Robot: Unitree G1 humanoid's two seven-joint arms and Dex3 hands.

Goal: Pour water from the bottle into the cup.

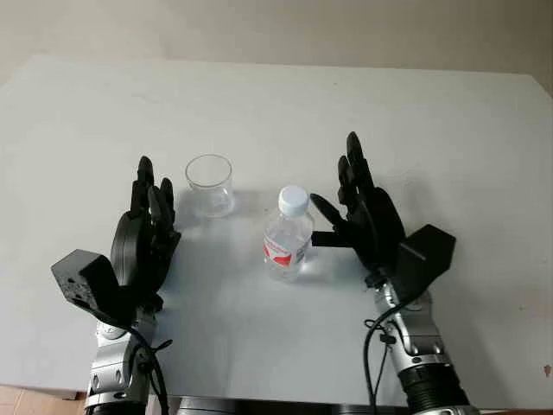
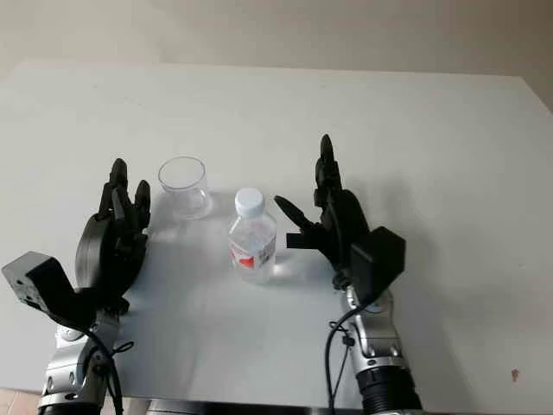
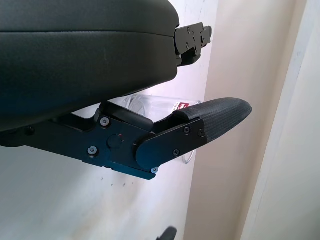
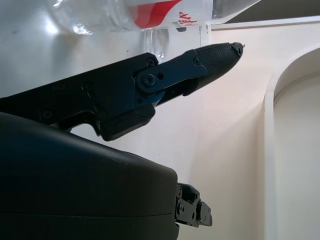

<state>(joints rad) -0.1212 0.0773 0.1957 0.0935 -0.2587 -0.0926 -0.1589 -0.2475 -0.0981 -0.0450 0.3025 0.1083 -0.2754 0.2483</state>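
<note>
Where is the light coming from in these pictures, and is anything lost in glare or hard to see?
Left eye view: the bottle and cup throw only faint shadows on the white table, suggesting soft overhead light. Right wrist view: a bright glint sits on the bottle's clear plastic. Left wrist view: the left hand hides most of the cup.

In the right wrist view the bottle [image 4: 125,12] is cut off by the picture's edge, so just its lower body and part of the red label show, and the right robot hand [image 4: 150,85] covers the ground beneath it. In the left wrist view the left robot hand [image 3: 150,135] hides most of the cup [image 3: 150,105] and the bottle behind it. In the head views, whether the bottle holds water cannot be told, and both forearms run off the bottom edge past the counter [image 1: 276,95].
</note>
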